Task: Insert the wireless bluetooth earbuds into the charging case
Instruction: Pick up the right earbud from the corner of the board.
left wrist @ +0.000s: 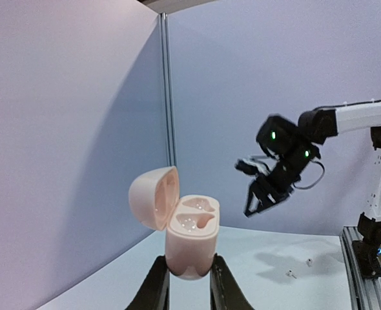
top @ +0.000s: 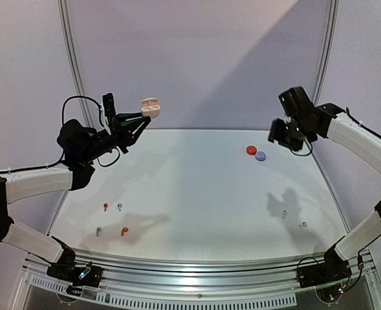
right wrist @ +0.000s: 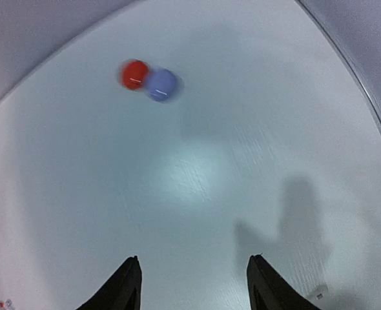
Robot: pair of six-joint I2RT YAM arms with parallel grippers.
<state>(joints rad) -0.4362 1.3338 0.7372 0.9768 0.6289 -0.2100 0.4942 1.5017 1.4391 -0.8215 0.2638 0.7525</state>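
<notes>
My left gripper point(top: 137, 121) is shut on a pale pinkish-white charging case point(top: 151, 107), held high above the table's back left. The lid is flipped open and both sockets of the case point(left wrist: 190, 236) are empty, with the fingers point(left wrist: 157, 284) pinching its lower body. On the near left lie two red-orange earbuds point(top: 105, 206) point(top: 124, 230) and two lavender-grey earbuds point(top: 119, 206) point(top: 99, 230). Two white earbuds point(top: 283, 214) point(top: 302, 225) lie at the near right. My right gripper point(top: 282, 139) hangs open and empty above the back right, its gripper point(right wrist: 194, 261) pointing down at bare table.
A closed red round case point(top: 251, 150) and a lavender round case point(top: 261, 155) touch each other at the back right, below the right gripper. They appear blurred in the right wrist view as the red case point(right wrist: 134, 74) and lavender case point(right wrist: 161, 84). Metal rail runs along the near edge.
</notes>
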